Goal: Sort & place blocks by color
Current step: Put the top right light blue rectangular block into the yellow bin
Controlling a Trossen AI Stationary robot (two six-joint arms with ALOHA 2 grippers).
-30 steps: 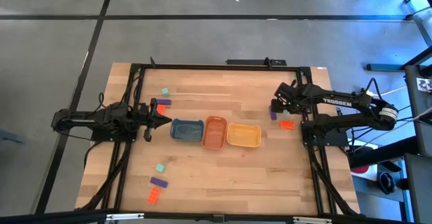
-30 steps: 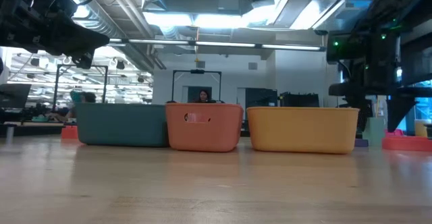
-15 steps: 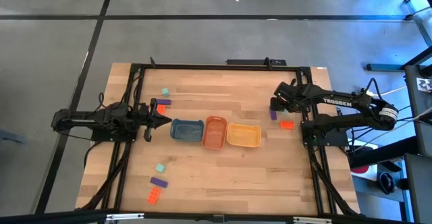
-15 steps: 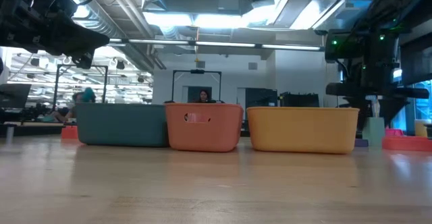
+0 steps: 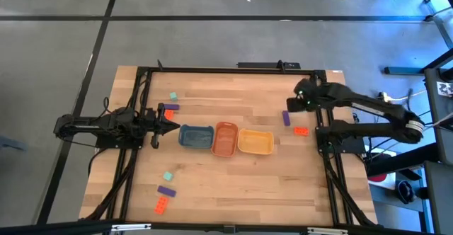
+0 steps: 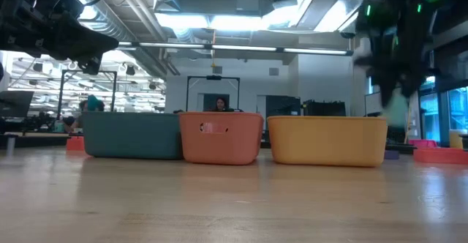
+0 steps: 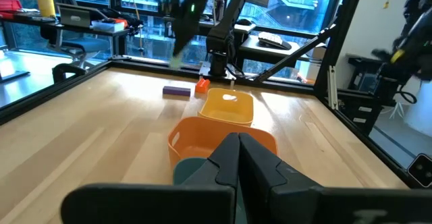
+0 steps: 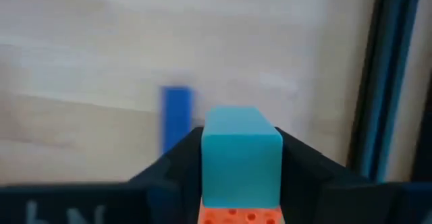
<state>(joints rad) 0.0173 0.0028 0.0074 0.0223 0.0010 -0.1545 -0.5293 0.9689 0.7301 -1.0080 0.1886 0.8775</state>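
Note:
My right gripper [image 5: 297, 102] hangs over the table's right far part, shut on a mint green block [image 8: 241, 150]. In the low view it is a blur [image 6: 395, 111] above the table. A purple block [image 5: 286, 119] and an orange-red block [image 5: 301, 130] lie flat on the wood below it. My left gripper [image 5: 173, 127] waits shut beside the blue tray [image 5: 195, 136], with purple and orange-red blocks [image 5: 170, 107] and a mint one [image 5: 173, 96] close by. Three more blocks, mint [image 5: 168, 175], purple [image 5: 166, 190] and orange-red [image 5: 161, 206], lie near the left near corner. My right gripper pinches the mint green block between its two fingers [image 8: 169, 163], which press on two opposite sides [image 8: 209, 156] of it. The fingers come from above, pointing down. The block is lifted clear of the table.
The blue tray, the orange tray [image 5: 225, 139] and the yellow tray [image 5: 255, 141] stand side by side in a row at mid-table. Black frame rails [image 5: 327, 157] run along the left and right sides. Bare wood lies between the trays and the near edge.
My right gripper has risen from the table with the mint green block in its fingers. A second ago the block stood on the wood to the right of the yellow tray; now it hangs clear above it.

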